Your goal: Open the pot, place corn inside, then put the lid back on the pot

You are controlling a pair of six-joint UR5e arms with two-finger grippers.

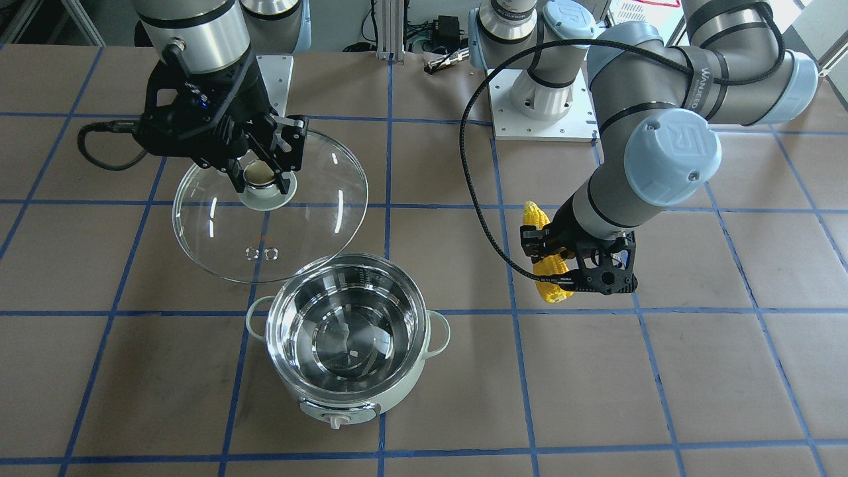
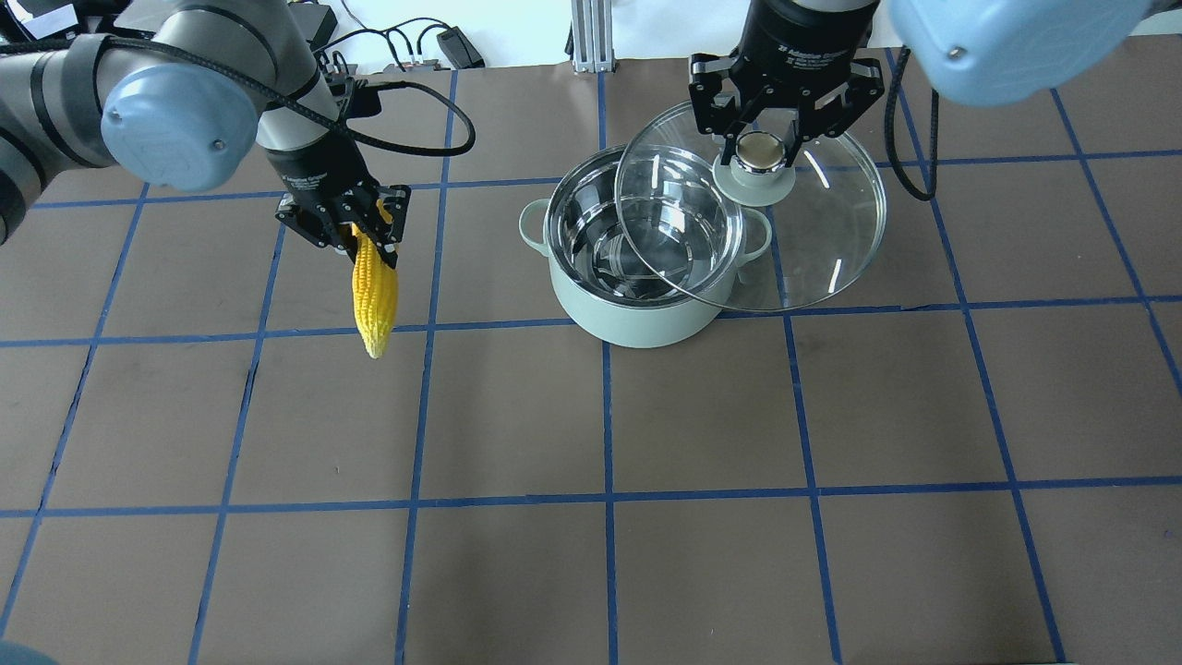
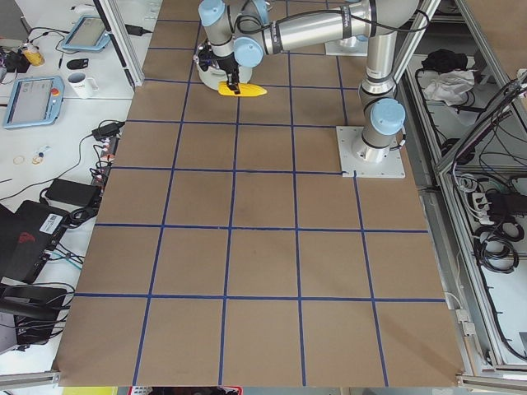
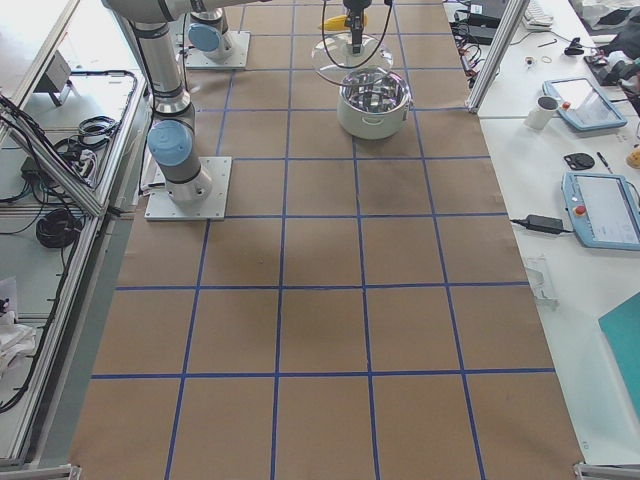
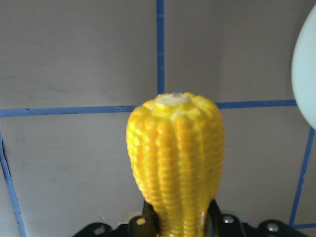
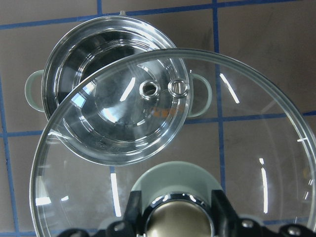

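Observation:
The pot stands open on the table, its steel interior empty; it also shows in the front view and through the glass in the right wrist view. My right gripper is shut on the beige knob of the lid and holds it in the air beside the pot, to the robot's right, with its edge overlapping the pot's rim. My left gripper is shut on the corn, held above the table to the left of the pot. The corn's end shows in the lower middle of the left wrist view.
The brown table is marked with a blue tape grid. The arms' white base plates and cables lie at the robot's side. Benches with tablets and a mug stand beyond the table's edge.

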